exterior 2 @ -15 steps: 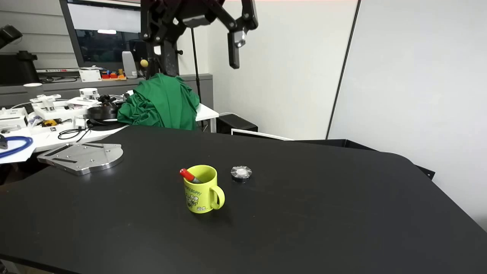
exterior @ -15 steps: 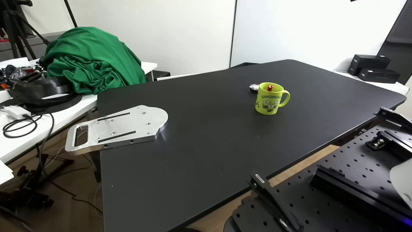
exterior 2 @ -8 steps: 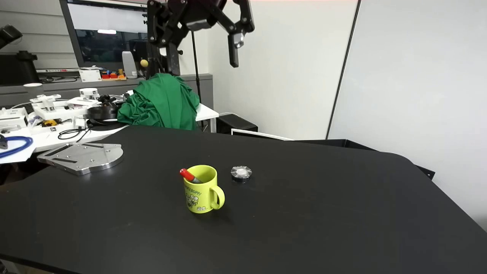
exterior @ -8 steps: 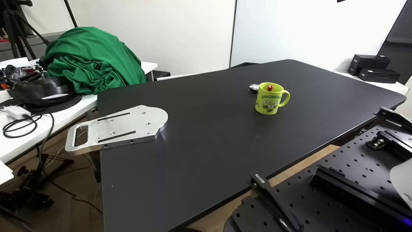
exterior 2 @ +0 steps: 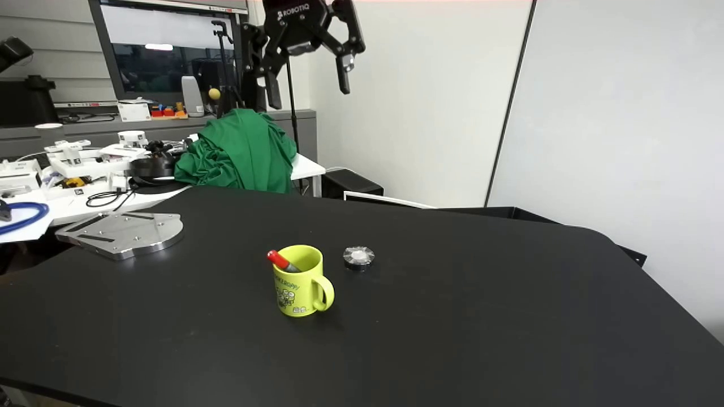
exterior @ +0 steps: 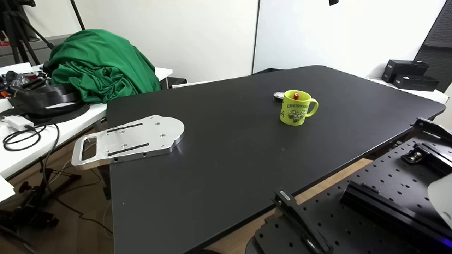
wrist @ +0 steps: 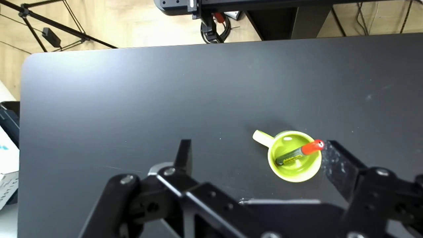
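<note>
Far left in an exterior view, I've got a metal plate (exterior 2: 127, 230) flat on the black table (exterior 2: 481, 316), well apart from the rest: stiff, probably heavy, smooth-faced; grab its slotted end. Next, green cloth (exterior 2: 243, 152) heaped beyond the table edge: soft, should bunch in any grip.

Then the main pair. Marker (exterior 2: 283, 262) leans inside the yellow-green mug (exterior 2: 300, 294), red end poking out over the rim. Marker should be light, stiff, a bit slick, free to slide round the rim; I'd pinch that red end. Mug stands upright on the table, handle out to the right in this view. Reads as glazed ceramic: rigid, some weight, smooth, chippable. I'd hold it across the body, or by the rim wall on a stretch clear of the marker; the handle sits off to one side, so the mug could swing if lifted there.

My gripper (exterior 2: 310, 97) hangs well above all this, fingers spread wide, gripping nothing, touching nothing; the wrist view shows the mug far below, toward one finger.

Last, right of the mug: black disc (exterior 2: 359, 258) with a shiny top. Maybe a tape roll, too small to be sure. Likely light, slippery on top; I'd squeeze its sides.
</note>
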